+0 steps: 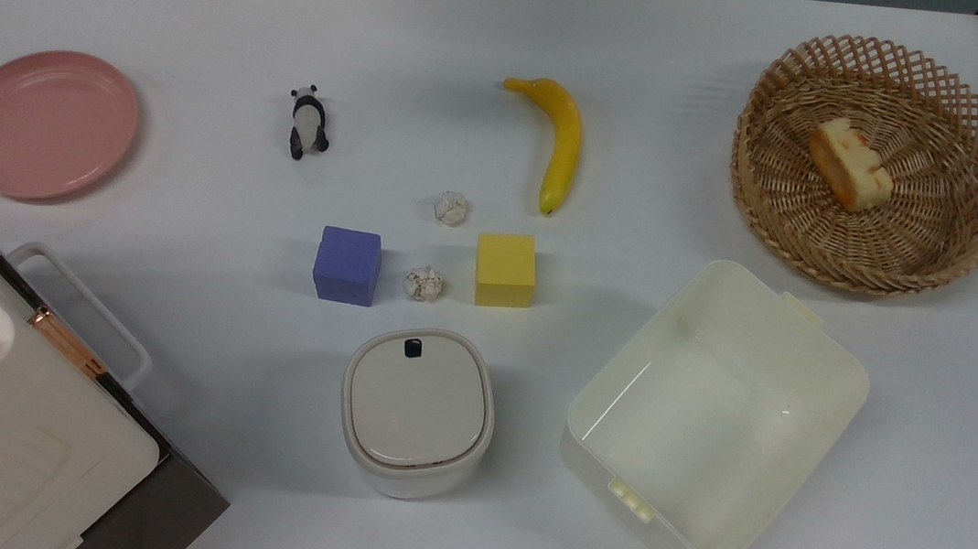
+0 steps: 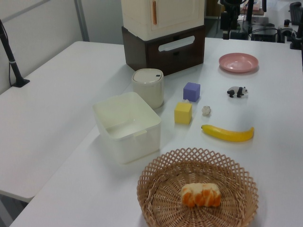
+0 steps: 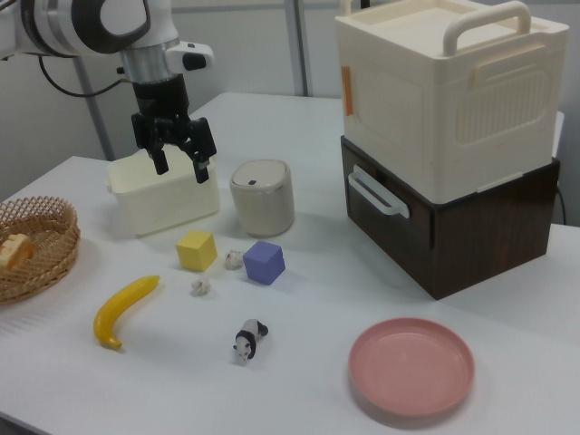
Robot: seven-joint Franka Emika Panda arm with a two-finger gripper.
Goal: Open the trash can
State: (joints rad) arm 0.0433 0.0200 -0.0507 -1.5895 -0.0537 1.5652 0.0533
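The trash can [image 1: 416, 409] is a small off-white rounded bin standing near the table's front edge in the top view. Its beige-grey lid lies flat and shut, with a small black button [image 1: 412, 349] at the rim. The trash can [image 2: 148, 87] stands between the cream tub and the dark-based box in the left view. In the right view my gripper [image 3: 182, 170] hangs open in the air with nothing between its fingers. There it appears up and to the left of the trash can [image 3: 262, 197], apart from it.
A cream tub [image 1: 605, 472] sits right of the bin in the top view, and a big white box [image 3: 444, 91] with a handle sits left. A purple block [image 1: 347, 265], yellow block [image 1: 505, 270], two paper balls [image 1: 424, 283], banana [image 1: 564, 145], panda [image 1: 308, 122], pink plate [image 1: 46, 123] and basket [image 1: 867, 272] lie beyond.
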